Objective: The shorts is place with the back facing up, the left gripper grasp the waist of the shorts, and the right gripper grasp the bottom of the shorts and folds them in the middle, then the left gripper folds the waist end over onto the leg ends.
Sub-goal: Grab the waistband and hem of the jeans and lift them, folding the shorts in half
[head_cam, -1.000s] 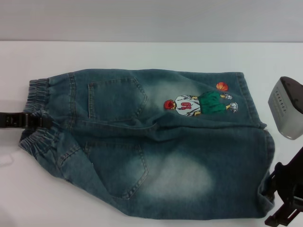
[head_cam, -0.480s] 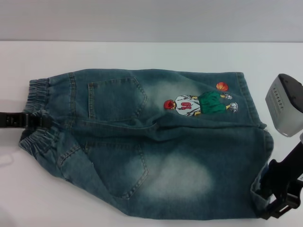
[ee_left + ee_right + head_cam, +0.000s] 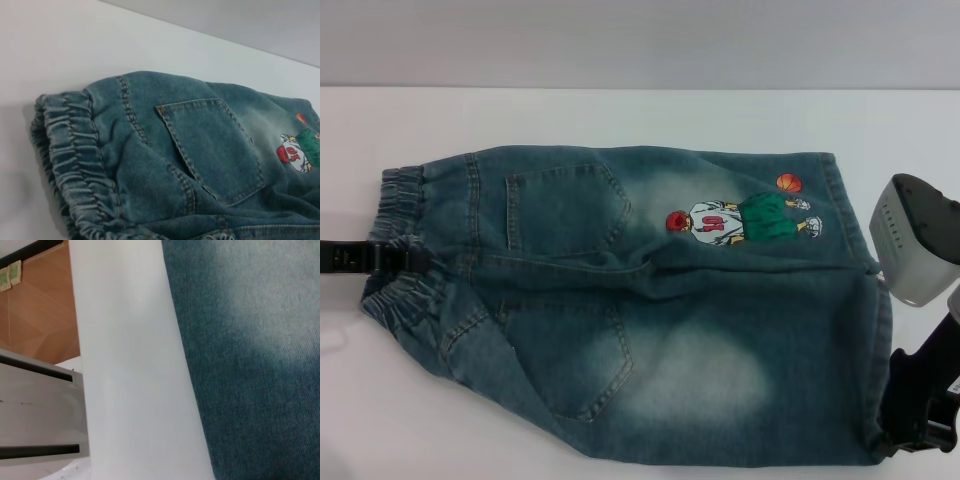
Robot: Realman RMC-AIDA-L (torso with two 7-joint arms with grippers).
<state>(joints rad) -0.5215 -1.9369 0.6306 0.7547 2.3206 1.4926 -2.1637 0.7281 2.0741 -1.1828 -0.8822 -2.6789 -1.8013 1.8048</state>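
The blue denim shorts (image 3: pixel 640 300) lie flat on the white table (image 3: pixel 620 120), back pockets up. The gathered waist (image 3: pixel 395 240) points left and the leg hems, the bottom of the shorts (image 3: pixel 875 330), point right. An embroidered basketball player (image 3: pixel 740 220) shows on the far leg. My left gripper (image 3: pixel 415 257) comes in from the left edge, shut on the middle of the waist, which puckers around it. My right gripper (image 3: pixel 905 425) sits at the near right corner, touching the hem. The left wrist view shows the waist (image 3: pixel 75 160) and a back pocket (image 3: pixel 215 150) close up.
The grey-white housing of my right arm (image 3: pixel 915 240) hangs over the table just right of the far leg hem. The right wrist view shows denim (image 3: pixel 250 365), a strip of bare table (image 3: pixel 130 365) and brown floor (image 3: pixel 45 315) past the table edge.
My right gripper has partly closed at the near hem corner. The curled hem edge there has flattened and moved slightly left. The left gripper has stayed put.
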